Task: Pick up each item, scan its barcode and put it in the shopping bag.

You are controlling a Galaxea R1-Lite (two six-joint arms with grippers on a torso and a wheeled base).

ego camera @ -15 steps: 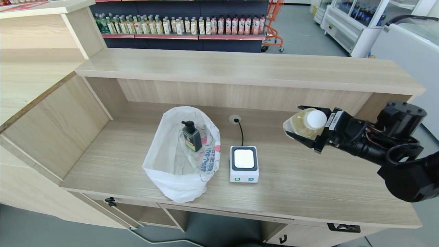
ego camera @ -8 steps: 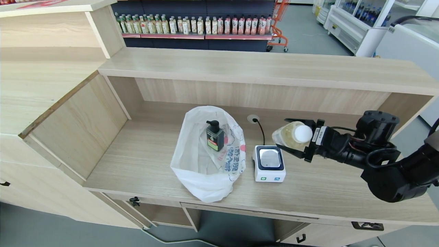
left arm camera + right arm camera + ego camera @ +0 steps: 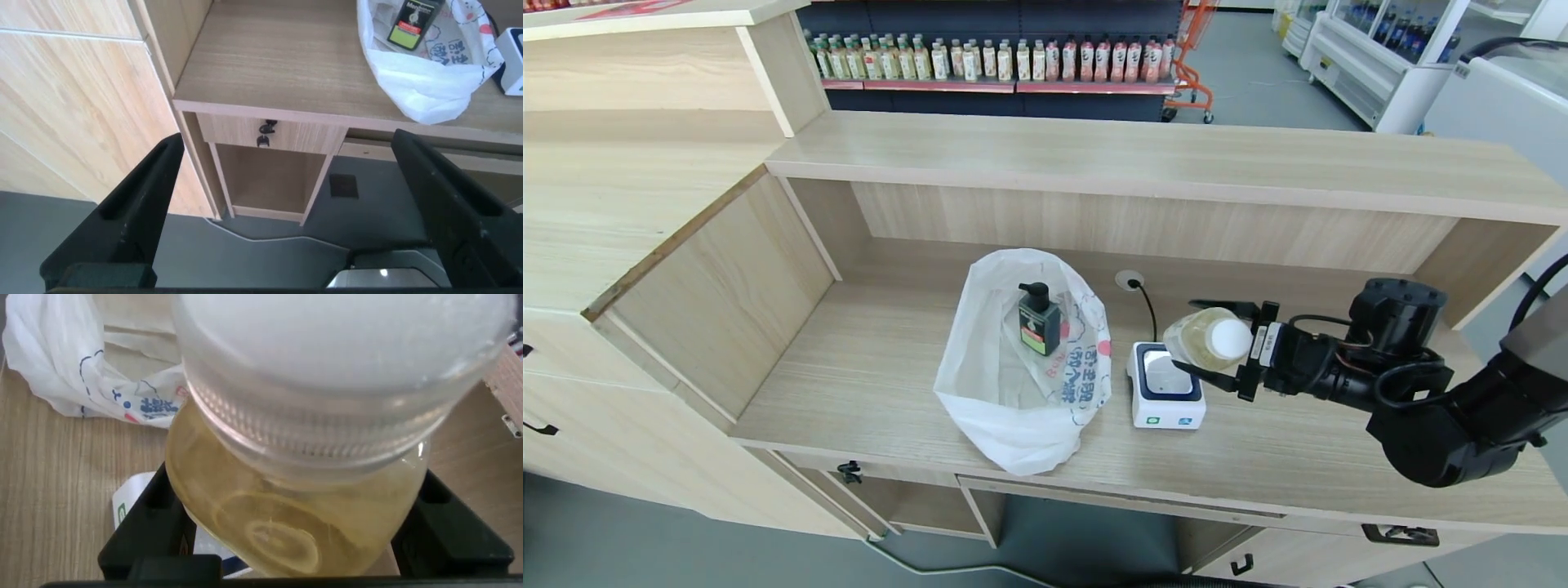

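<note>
The left gripper (image 3: 286, 143) was held off the tabletop (image 3: 890, 359), out in front of its front edge toward the left corner, with its fingers (image 3: 135, 212) spread wide apart and nothing between them. Near the middle of the front edge, the white shopping bag (image 3: 1021, 392) was set with its mouth open. A black pump bottle (image 3: 1039, 322) was seen inside it, so that item was judged to be already dealt with. Just beside the bag, on its right, the small white barcode scanner (image 3: 1166, 385) was placed with its window facing up, and its cable (image 3: 1147, 314) was run back to a hole near the rear edge. A clear bottle (image 3: 1205, 339) of yellowish liquid with a white cap was held roughly upright over the right part of the scanner, close above the window but not resting on it. It was clamped between the fingers of the right gripper (image 3: 1201, 341), which was reached in from the right end of the tabletop. The task was judged to be at the scanning of this second item. The scan was yet to be confirmed, and the bottle was then to be carried left and let go inside the bag. Whether further items were to follow could not be told.
</note>
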